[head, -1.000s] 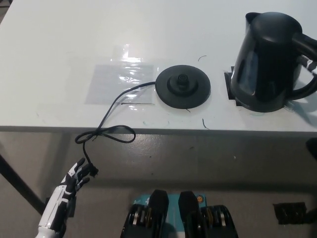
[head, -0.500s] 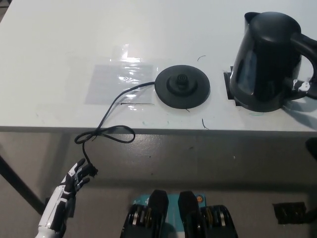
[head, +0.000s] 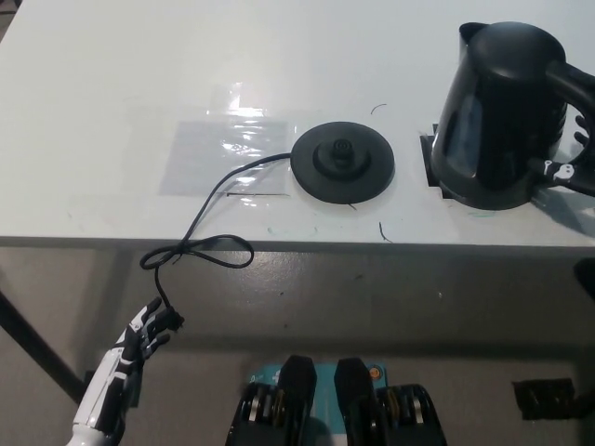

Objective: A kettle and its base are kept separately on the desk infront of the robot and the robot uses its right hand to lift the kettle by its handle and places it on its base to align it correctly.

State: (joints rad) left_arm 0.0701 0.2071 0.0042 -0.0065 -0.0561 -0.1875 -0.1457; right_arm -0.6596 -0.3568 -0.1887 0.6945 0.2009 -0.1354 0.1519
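Head view: the black kettle (head: pixel 502 116) stands upright on the white desk (head: pixel 112 111) at about two o'clock, its spout toward eleven o'clock and its handle (head: pixel 578 88) reaching off the right edge of the picture. The round black base (head: pixel 342 163) lies flat near the middle of the desk, at nine o'clock from the kettle and apart from it; its cord (head: pixel 200 243) runs off toward seven o'clock and loops over the desk's front edge. Only a sliver of the right hand (head: pixel 569 169) shows, at the foot of the handle, with a small white mark on it. It seems to touch the handle, but whether it has closed on it I cannot tell. The white left hand (head: pixel 139 339) hangs at seven o'clock below the desk edge, holding nothing, fingers loosely spread.

The step in hand looks like taking the handle. To do it well, wrap the handle fully before lifting, raise the kettle straight, carry it toward nine o'clock, and lower it centred over the base's middle stud, clear of the cord.
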